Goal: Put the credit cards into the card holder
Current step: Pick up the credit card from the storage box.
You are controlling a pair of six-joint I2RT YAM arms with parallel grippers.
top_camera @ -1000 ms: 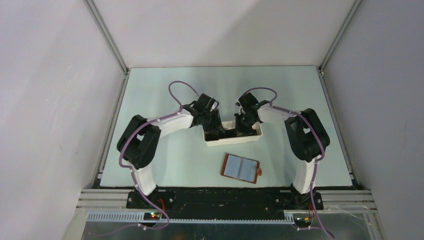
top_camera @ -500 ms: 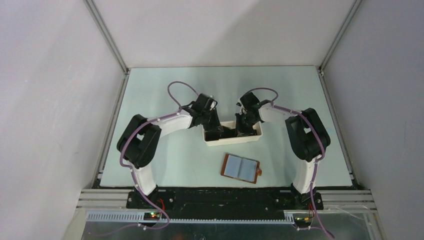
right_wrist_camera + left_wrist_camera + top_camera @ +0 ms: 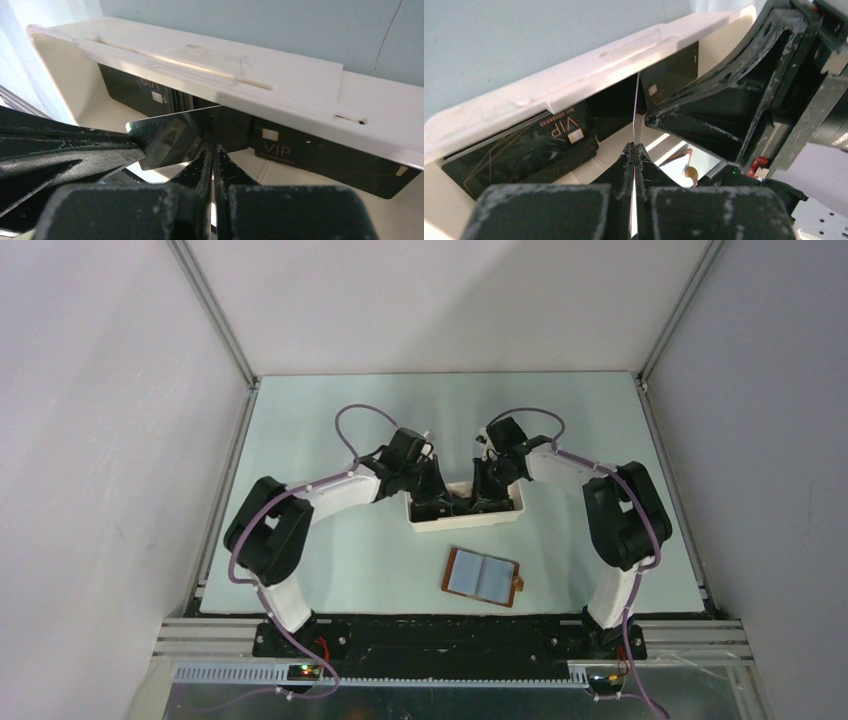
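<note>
A white tray (image 3: 462, 524) in the middle of the table holds several black credit cards (image 3: 539, 145); two lean on its wall with VIP print (image 3: 310, 152). My left gripper (image 3: 635, 147) is shut on one card (image 3: 636, 110), which stands upright and shows edge-on as a thin line. From the right wrist the same card (image 3: 172, 137) shows its glossy face. My right gripper (image 3: 213, 148) is shut with nothing between its fingers, and its tips rest at that card's face. The brown card holder (image 3: 482, 577) lies open and flat in front of the tray, grey-blue pockets up.
Both arms reach into the tray from opposite ends, left gripper (image 3: 437, 502) and right gripper (image 3: 483, 498) close together. Grey walls and aluminium rails bound the pale green table (image 3: 330, 420). The card holder's snap tab (image 3: 518, 583) points right.
My left gripper's jaws have closed onto the upright card. Both elbows have swung outward a little, and the wrists have shifted slightly over the tray. The card holder has not moved.
</note>
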